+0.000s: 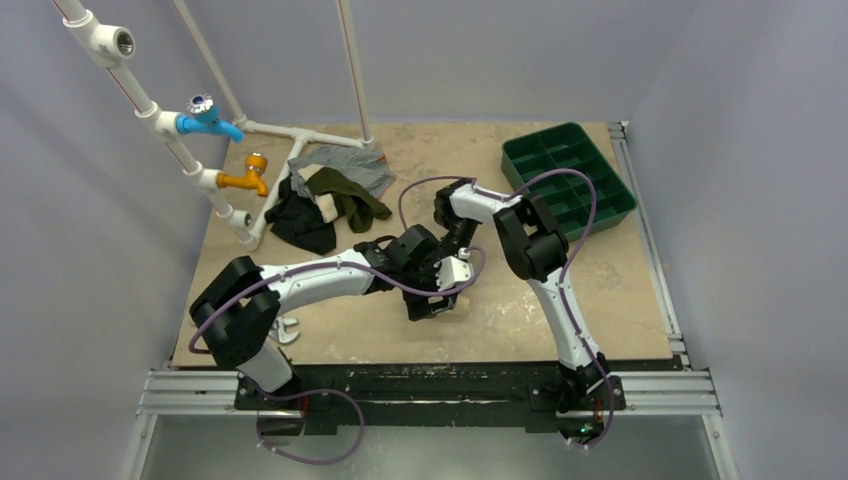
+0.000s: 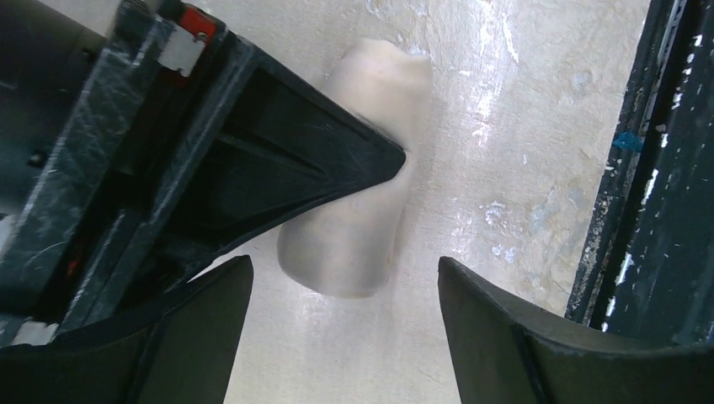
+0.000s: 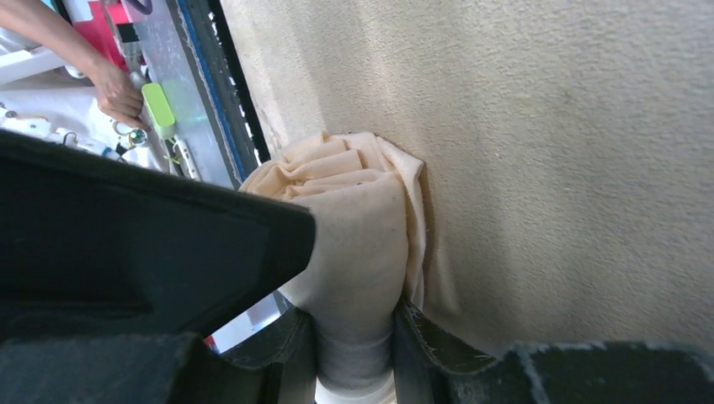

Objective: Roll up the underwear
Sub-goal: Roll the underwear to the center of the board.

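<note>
Rolling appears complete: the underwear (image 2: 354,244) lies as a tight cylinder on the table (image 2: 522,168), centre, close to the near edge; its long axis runs left-right, roughly parallel to that edge. The right gripper (image 3: 354,341) pinches the roll around its middle; the left gripper (image 2: 343,282) hangs above, fingers spread; it appears about to close on the roll before the right one lets go.

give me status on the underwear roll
Right pincer shut on the underwear, rolled up on the table. Left pincer open, off it. Clothes pile and green tray well clear.
</note>
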Robot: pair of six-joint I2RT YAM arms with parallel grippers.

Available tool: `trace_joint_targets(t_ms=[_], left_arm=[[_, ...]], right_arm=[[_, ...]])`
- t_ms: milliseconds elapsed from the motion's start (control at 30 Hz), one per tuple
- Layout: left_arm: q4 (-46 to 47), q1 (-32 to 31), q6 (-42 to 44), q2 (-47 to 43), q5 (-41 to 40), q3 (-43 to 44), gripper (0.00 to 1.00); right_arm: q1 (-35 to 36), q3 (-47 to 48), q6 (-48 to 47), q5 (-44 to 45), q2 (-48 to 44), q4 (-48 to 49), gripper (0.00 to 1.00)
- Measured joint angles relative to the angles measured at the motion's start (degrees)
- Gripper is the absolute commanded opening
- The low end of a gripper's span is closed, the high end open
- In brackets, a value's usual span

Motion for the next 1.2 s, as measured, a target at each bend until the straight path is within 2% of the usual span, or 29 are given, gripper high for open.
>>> trace_joint_targets(t_ms=[600, 733, 1000, 1133, 1200], left_arm=[[4.20, -4.39, 0.00, 7.39, -5.90, -0.92, 0.81], [4.90, -4.46, -0.87, 8.11, -5.90, -0.48, 0.70], [6.99, -4.42, -1.84, 9.64, -6.47, 0.74, 0.32], [6.49, -4.57, -1.31, 10.43, -6.95, 1.77, 0.04], [6.03, -4.85, -0.74, 10.69, -7.39, 2.23, 0.00]], right_arm=[[-1.68, -1.36, 1.57, -0.11, 0.00, 0.26, 0.00], [-1.92, -1.64, 1.51, 0.26, 0.00, -0.04, 0.00], [-2.12, -2.45, 1.20, 1.64, 0.00, -1.14, 0.00], [-2.01, -2.45, 1.20, 2.73, -0.11, -1.42, 0.00], [-2.01, -2.56, 1.18, 3.34, -0.39, -1.42, 0.00]])
